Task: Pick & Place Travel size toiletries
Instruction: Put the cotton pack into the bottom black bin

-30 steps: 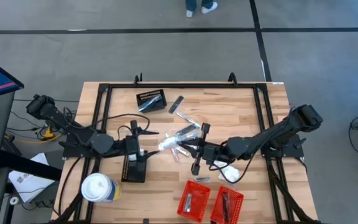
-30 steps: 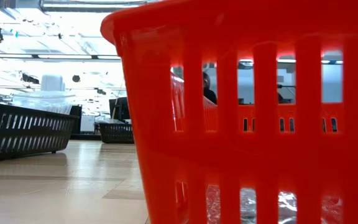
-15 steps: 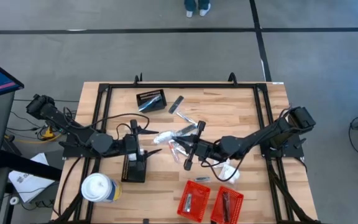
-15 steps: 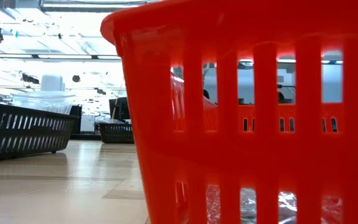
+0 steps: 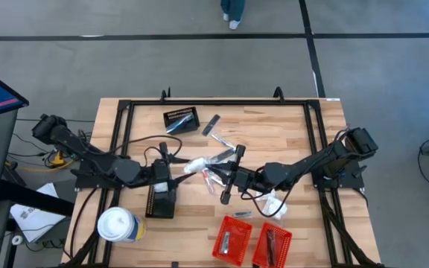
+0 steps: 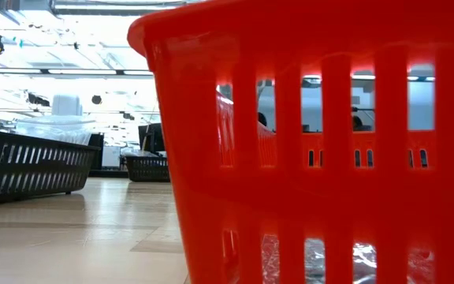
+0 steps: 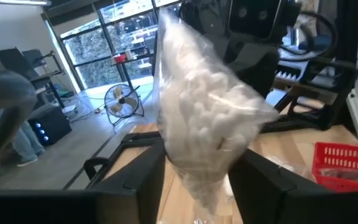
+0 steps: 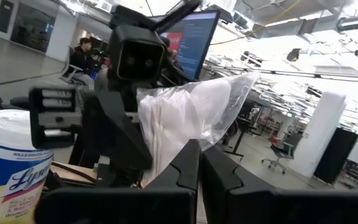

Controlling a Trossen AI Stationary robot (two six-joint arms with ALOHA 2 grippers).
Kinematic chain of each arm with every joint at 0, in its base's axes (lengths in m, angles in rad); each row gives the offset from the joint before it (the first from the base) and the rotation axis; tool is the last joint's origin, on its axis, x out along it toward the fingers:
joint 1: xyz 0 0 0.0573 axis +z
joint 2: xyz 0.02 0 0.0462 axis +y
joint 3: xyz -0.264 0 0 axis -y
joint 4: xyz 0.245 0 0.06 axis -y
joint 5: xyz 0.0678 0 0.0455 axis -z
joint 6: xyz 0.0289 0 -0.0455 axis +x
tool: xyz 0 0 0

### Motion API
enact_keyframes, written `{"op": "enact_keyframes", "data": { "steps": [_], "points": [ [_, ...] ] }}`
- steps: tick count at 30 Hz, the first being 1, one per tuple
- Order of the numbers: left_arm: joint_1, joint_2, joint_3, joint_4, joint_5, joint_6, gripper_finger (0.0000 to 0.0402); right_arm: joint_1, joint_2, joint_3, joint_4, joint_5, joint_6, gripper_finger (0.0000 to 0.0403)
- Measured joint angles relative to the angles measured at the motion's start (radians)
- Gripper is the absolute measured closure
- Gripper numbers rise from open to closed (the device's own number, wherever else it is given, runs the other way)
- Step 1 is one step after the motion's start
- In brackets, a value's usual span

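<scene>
High view: white clear-wrapped packet [image 5: 196,165] sits mid-frame, long axis roughly left-right, between both grippers. Left gripper [image 5: 174,167] is closing on its left end; right gripper [image 5: 227,181] looks clamped on the other end. I'd confirm the left grip before the right lets go.

Even overhead light is falling on the pale wooden counter [image 5: 289,134], casting only soft shadows. In the low view, the translucent red slotted plastic basket [image 6: 314,142] is glowing, blurred by closeness. Bright windows are washing out the left wrist view, and ceiling lights the right; the clear-wrapped white packet [image 7: 197,118] is appearing motion-smeared.
</scene>
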Motion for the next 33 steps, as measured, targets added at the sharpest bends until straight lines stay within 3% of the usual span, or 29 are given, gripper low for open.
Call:
{"op": "enact_keyframes", "data": {
  "steps": [12, 16, 19, 29, 33],
  "points": [
    [-0.004, 0.011, 0.0, 0.013, -0.002, 0.01, 0.0354, 0.003, 0.0, 0.0, -0.011, -0.003, 0.006, 0.0403],
    [-0.017, 0.01, 0.0, 0.014, -0.002, 0.036, 0.0368, 0.015, -0.002, 0.0, -0.013, -0.003, 0.043, 0.0388],
    [-0.036, 0.001, 0.0, 0.013, -0.007, 0.063, 0.0362, 0.028, -0.007, 0.0, -0.01, -0.003, 0.082, 0.0361],
    [-0.115, -0.013, 0.0, 0.005, -0.228, 0.19, 0.037, 0.069, -0.099, 0.001, -0.103, -0.003, 0.236, 0.0242],
    [-0.12, -0.012, 0.001, -0.051, -0.24, 0.296, 0.037, 0.063, -0.127, 0.001, -0.194, -0.003, 0.363, 0.0197]
  ]
}}
